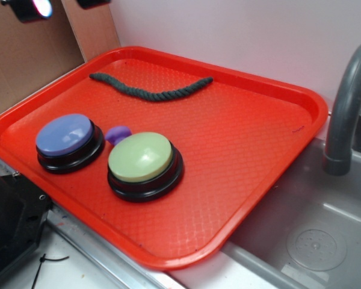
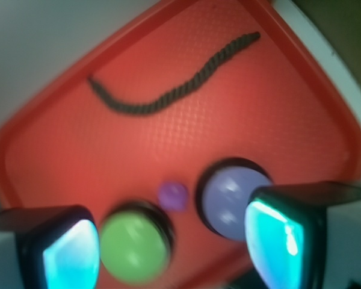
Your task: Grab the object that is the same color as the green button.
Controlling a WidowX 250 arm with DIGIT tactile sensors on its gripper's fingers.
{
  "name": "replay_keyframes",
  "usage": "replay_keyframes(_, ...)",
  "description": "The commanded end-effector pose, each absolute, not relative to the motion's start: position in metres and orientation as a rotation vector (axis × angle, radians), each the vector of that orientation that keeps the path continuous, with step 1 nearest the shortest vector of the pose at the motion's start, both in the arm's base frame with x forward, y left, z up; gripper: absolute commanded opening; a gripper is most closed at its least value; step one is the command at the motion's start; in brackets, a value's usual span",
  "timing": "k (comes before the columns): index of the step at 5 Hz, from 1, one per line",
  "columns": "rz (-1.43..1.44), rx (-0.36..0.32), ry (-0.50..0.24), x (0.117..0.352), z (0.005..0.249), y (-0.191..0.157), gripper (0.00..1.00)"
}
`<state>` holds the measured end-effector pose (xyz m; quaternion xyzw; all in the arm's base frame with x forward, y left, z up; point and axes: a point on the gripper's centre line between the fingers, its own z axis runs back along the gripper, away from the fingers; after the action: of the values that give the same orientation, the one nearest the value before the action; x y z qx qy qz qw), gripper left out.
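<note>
A long dark green twisted rope piece [image 1: 150, 89] lies wavy on the far part of the red tray [image 1: 240, 150]. The pale green domed button [image 1: 141, 159] on a black base stands near the tray's front. In the wrist view the rope [image 2: 168, 90] lies far ahead and the green button [image 2: 134, 248] sits low between the fingers. My gripper [image 2: 174, 244] is open, high above the tray, with nothing between its glowing pads [image 2: 69, 256]. In the exterior view only the fingertips [image 1: 33, 7] show, at the top left edge.
A blue-purple domed button [image 1: 69, 139] stands left of the green one, with a small purple blob [image 1: 118, 134] between them. A grey sink [image 1: 313, 241] and a grey faucet [image 1: 346, 114] are to the right. Brown cardboard [image 1: 24, 60] stands behind the tray's left.
</note>
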<state>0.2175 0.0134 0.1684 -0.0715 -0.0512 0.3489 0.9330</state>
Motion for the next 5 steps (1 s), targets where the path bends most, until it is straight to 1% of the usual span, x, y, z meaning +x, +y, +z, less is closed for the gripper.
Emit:
replay_keyframes(1,1.114,-0.014,-0.223,0.277,0.106,0.02,1.0)
replay_keyframes(2,1.232,0.006,-0.195,0.29,0.073,0.031,1.0)
replay_keyframes(3,1.346,0.012,-0.188,0.292,0.053,0.042,1.0)
replay_keyframes(5,1.425,0.037,-0.164,0.291,0.027,0.049,1.0)
